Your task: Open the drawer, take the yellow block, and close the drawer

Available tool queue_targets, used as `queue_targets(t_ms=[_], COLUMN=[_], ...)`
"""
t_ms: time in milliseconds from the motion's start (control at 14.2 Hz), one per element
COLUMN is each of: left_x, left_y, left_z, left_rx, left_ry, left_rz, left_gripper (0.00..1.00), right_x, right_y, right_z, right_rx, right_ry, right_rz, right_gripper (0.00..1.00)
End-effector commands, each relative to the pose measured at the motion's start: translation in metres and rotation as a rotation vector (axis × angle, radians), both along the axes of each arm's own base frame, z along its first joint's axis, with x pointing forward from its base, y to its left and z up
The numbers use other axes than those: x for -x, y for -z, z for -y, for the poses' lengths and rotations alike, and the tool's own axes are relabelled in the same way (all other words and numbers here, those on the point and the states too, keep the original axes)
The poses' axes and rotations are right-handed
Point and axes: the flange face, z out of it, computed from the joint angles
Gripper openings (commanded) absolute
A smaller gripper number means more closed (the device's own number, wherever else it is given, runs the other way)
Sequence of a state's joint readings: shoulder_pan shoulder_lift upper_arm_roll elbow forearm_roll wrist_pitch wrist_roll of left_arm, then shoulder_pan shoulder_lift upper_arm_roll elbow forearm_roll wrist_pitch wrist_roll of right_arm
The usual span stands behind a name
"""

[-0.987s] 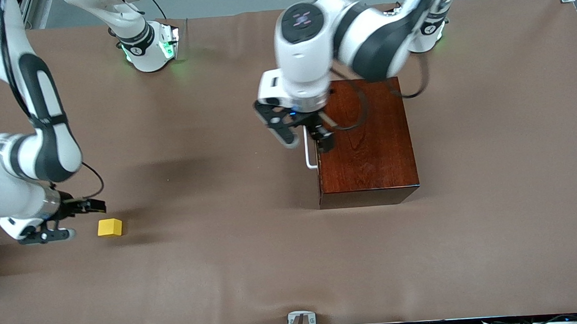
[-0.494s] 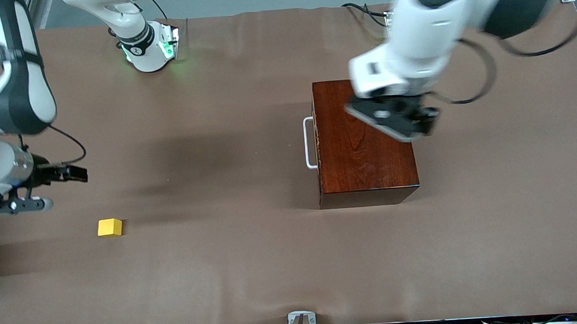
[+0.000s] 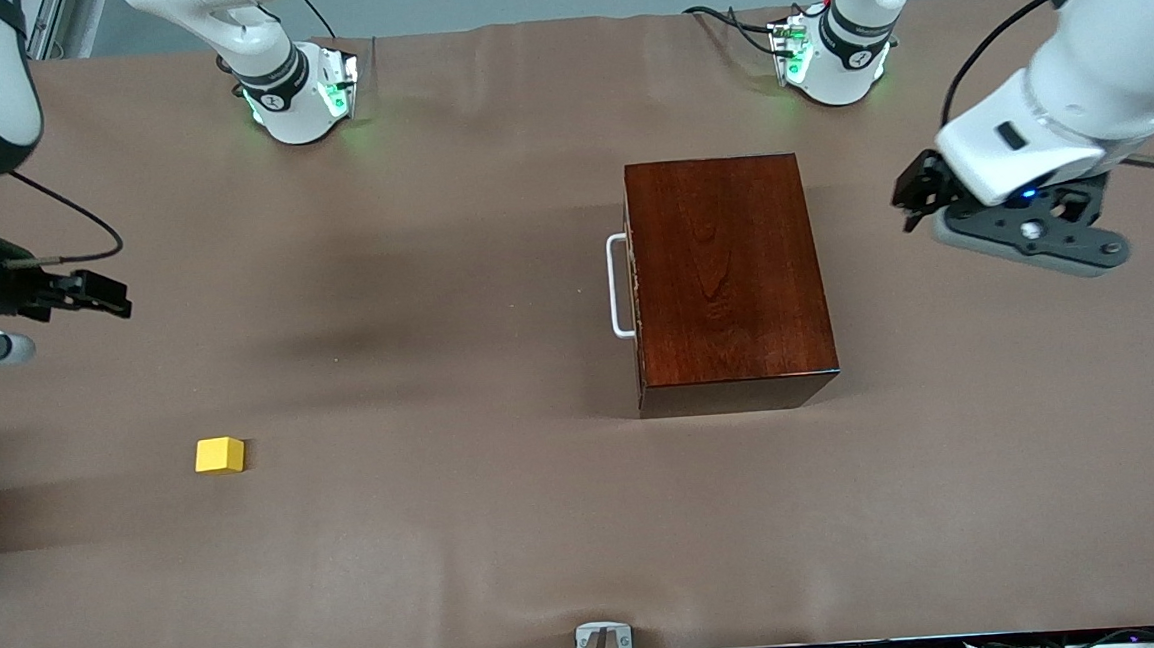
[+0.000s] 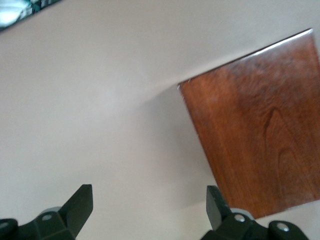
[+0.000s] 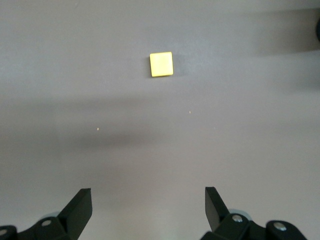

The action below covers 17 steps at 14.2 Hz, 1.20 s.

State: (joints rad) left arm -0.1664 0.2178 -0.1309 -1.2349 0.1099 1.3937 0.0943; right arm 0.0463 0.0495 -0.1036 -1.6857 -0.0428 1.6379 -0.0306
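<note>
The mahogany box [image 3: 730, 280] stands mid-table with its drawer pushed in; only the white handle [image 3: 618, 286] shows, on the side toward the right arm's end. The box top also shows in the left wrist view [image 4: 260, 130]. The yellow block [image 3: 219, 454] lies on the brown cloth toward the right arm's end, nearer the front camera than the box; it also shows in the right wrist view [image 5: 161, 64]. My left gripper [image 3: 915, 195] is open and empty over the cloth, beside the box toward the left arm's end [image 4: 149, 207]. My right gripper [image 3: 102, 291] [image 5: 148, 205] is open and empty over the cloth at the right arm's end, apart from the block.
The brown cloth [image 3: 469, 531] covers the whole table. The two arm bases [image 3: 297, 91] [image 3: 836, 53] stand along the robots' edge. A small metal bracket [image 3: 602, 643] sits at the edge nearest the front camera.
My left gripper left the handle, crossed over the box and now hangs past it toward the left arm's end. My right gripper drew away from the yellow block. Block and box did not move.
</note>
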Motion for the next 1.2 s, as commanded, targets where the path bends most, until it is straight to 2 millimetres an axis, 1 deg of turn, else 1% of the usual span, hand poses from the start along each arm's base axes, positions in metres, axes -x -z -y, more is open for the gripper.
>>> queue_targets(t_ms=[0, 71, 141, 282, 353, 423, 494, 635, 705, 846, 987, 1128], left_x=[0.011, 0.008, 0.006, 0.002, 0.006, 0.011, 0.016, 0.019, 0.019, 0.019, 0.019, 0.022], left_y=[-0.008, -0.009, -0.011, -0.002, 0.001, 0.003, 0.005, 0.009, 0.008, 0.006, 0.007, 0.006], left_z=[-0.026, -0.040, -0.056, -0.079, -0.090, -0.092, -0.094, -0.102, -0.106, -0.122, -0.121, -0.119], left_rx=[0.026, 0.047, 0.060, 0.068, 0.069, 0.067, 0.066, 0.066, 0.068, 0.067, 0.077, 0.078], left_ry=[-0.088, -0.117, -0.146, -0.187, -0.207, -0.210, -0.214, -0.230, -0.236, -0.298, -0.368, -0.363], left_rz=[-0.015, -0.017, -0.013, -0.017, -0.015, -0.004, 0.007, 0.003, 0.004, 0.010, 0.007, 0.008], left_gripper=[1.00, 1.00, 1.00, 1.00, 1.00, 1.00, 1.00, 1.00, 1.00, 1.00, 1.00, 1.00], right_x=[0.007, 0.008, 0.010, 0.012, 0.012, 0.013, 0.017, 0.024, 0.025, 0.031, 0.034, 0.034], right_y=[-0.055, -0.063, -0.064, -0.068, -0.068, -0.069, -0.073, -0.081, -0.080, -0.082, -0.087, -0.091], right_z=[-0.005, -0.007, -0.006, -0.004, -0.010, -0.026, -0.028, -0.028, -0.026, -0.028, -0.033, -0.031], right_rx=[-0.012, -0.028, -0.063, -0.097, -0.095, -0.095, -0.089, -0.079, -0.079, -0.061, -0.031, -0.030], right_ry=[0.016, 0.021, 0.032, 0.040, 0.031, 0.005, 0.000, -0.002, 0.001, -0.005, -0.019, -0.018], right_rz=[0.014, 0.015, 0.014, 0.019, 0.020, 0.015, 0.019, 0.033, 0.028, 0.003, 0.011, 0.021], right_gripper=[1.00, 1.00, 1.00, 1.00, 1.00, 1.00, 1.00, 1.00, 1.00, 1.00, 1.00, 1.00])
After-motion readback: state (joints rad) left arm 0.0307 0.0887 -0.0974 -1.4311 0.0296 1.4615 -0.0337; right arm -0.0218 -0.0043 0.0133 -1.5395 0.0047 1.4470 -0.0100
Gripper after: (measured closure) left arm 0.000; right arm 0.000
